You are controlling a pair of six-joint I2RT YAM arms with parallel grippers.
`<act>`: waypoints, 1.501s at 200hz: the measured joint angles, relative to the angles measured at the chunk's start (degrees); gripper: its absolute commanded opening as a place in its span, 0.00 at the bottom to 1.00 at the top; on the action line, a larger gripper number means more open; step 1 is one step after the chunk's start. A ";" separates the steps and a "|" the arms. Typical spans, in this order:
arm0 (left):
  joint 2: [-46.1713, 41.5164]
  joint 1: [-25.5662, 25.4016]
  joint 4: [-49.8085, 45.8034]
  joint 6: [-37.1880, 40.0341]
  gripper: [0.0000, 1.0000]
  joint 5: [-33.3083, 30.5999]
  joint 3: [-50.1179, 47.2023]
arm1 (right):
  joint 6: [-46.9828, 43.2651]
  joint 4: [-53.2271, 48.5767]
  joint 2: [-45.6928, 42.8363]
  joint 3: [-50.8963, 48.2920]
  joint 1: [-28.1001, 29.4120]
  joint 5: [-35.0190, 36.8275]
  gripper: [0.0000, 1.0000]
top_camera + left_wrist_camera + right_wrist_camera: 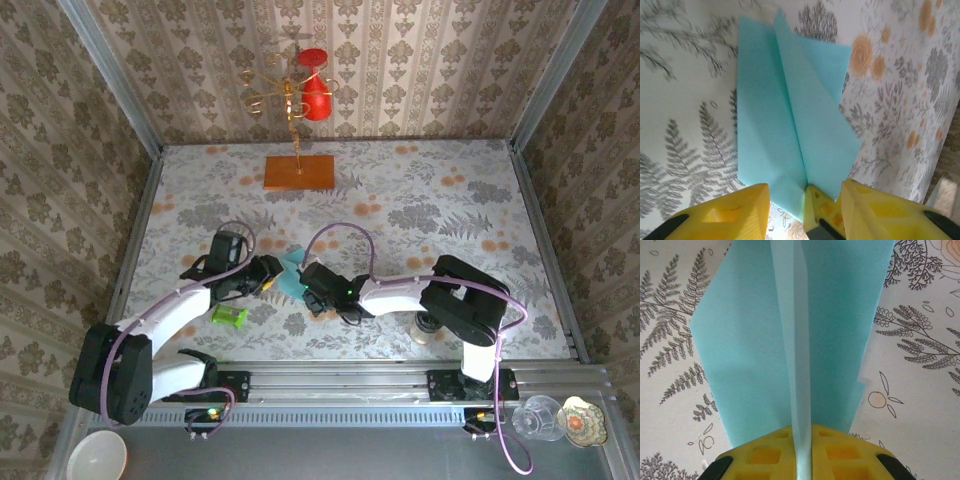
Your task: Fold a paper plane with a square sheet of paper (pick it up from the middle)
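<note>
Seen from above, the paper plane [292,266] lies on the floral table [450,220] between the left gripper [268,272] and the right gripper [306,282], near a green block [230,316]. Left wrist view: yellow fingers [725,212] stand parted above the plane's near tip. Right wrist view: jaws pinched tight on its upright centre crease [799,365].

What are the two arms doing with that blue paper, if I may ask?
The right arm has its jaws shut on the raised centre crease of the partly folded light-blue paper sheet, which lies on the fern-patterned table. The left arm holds its jaws apart above the sheet, not gripping it.
</note>
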 measured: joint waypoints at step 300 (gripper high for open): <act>15.72 -5.70 8.44 -1.01 0.53 -2.54 2.84 | 2.89 0.48 -3.72 -3.19 -2.40 -7.10 0.37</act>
